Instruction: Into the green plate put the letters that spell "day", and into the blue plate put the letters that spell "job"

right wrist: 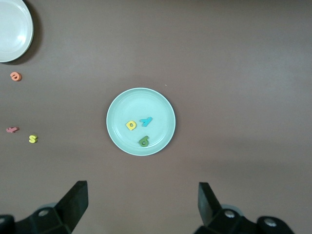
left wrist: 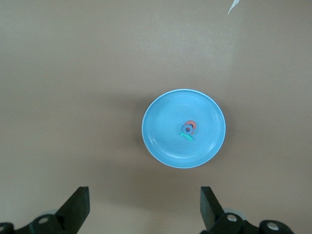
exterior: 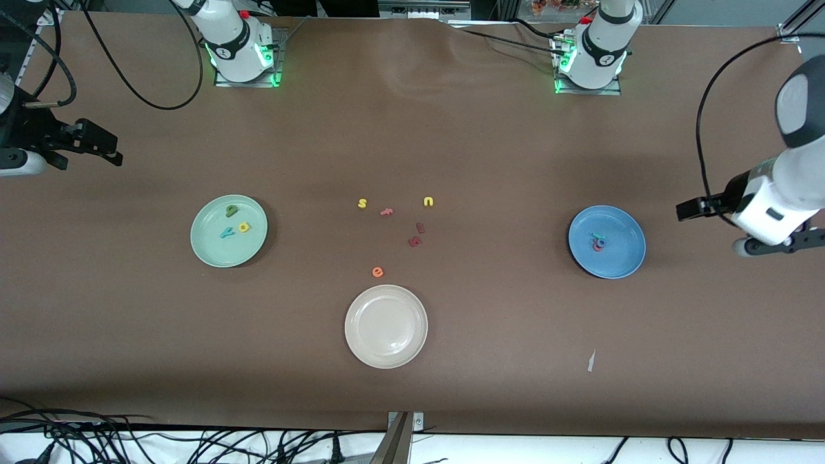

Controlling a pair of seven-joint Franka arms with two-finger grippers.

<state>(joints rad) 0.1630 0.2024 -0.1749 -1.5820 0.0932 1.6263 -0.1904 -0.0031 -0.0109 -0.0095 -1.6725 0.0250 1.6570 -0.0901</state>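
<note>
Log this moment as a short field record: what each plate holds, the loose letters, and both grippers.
green plate: olive "d", yellow "a", teal "y"
blue plate: teal "j", blue "o", salmon "b", bunched together
cream plate: nothing in it
loose letters: yellow "s", yellow "u", orange "e", some reddish ones
left gripper: open, above blue plate
right gripper: open, above green plate
</note>
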